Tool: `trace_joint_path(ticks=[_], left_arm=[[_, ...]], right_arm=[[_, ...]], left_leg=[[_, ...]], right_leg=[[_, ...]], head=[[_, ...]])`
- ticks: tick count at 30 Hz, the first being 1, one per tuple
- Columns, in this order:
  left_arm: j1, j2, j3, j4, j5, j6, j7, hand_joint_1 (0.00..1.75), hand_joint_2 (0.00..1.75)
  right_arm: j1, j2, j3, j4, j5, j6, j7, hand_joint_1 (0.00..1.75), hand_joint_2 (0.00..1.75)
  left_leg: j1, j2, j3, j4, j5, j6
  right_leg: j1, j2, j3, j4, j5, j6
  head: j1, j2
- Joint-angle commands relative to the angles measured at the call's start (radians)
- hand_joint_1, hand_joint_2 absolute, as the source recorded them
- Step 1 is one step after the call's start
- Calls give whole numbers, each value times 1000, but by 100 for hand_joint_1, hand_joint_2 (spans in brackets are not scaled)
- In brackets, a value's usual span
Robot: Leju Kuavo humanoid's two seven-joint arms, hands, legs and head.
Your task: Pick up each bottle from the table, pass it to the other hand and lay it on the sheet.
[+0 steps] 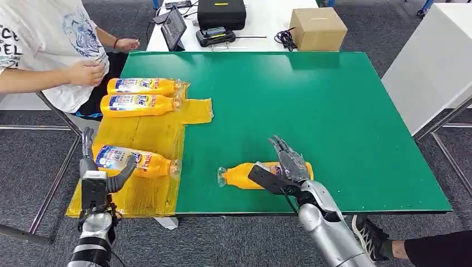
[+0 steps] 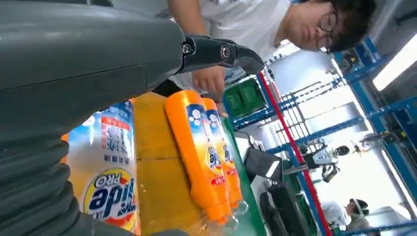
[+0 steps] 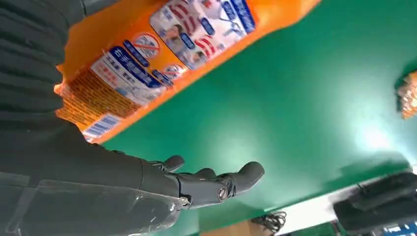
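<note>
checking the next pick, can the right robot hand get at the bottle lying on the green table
Probably yes. The right robot hand is already at the bottle on the green table, fingers spread over its label end and thumb on the near side. Nothing stands between them; the table around it is bare.

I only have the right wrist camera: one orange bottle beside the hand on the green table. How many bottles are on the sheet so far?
Observer: Three. On the yellow sheet lie a far bottle, a second bottle right beside it, and a near bottle set apart towards the robot.
Operator: Where is the left hand?
Observer: The left hand is at the near bottle, with its thumb against the bottle's side and its fingers spread. The bottle lies flat on the sheet.
Operator: Anyone close to the sheet?
Observer: Yes. A person's hand is at the table's left edge, just beside the far bottle.
</note>
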Motion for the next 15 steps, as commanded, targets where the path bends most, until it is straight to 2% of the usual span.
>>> trace_joint_path(ticks=[1, 4, 12, 15], left_arm=[[3, -23, -83, -16, -28, -10, 11, 0, 175], [16, -35, -133, -49, -46, -26, 28, 0, 175], [13, -28, -165, -57, -47, -38, 49, 0, 175], [-2, -27, -173, -27, -40, -46, 62, 0, 175]], right_arm=[[-32, -38, 9, 81, -12, 19, 6, 0, 175], [-14, -43, 11, 69, -17, 24, 11, 0, 175], [-3, -64, 12, 56, -15, 26, 30, 0, 175], [-29, -88, 24, 100, -28, 71, 51, 0, 175]], left_leg=[[0, 0, 4, -1, -2, 0], [0, -1, 5, 0, -2, -1], [0, -1, 2, 0, -1, 0], [0, 0, 5, 0, -2, -1]], right_leg=[[0, 0, 4, -1, -1, -1], [0, -2, 6, -1, -3, -1], [0, -1, 3, -1, -1, -1], [0, -1, 5, -1, -2, -1]], head=[[0, 0], [0, 0], [0, 0], [0, 0]])
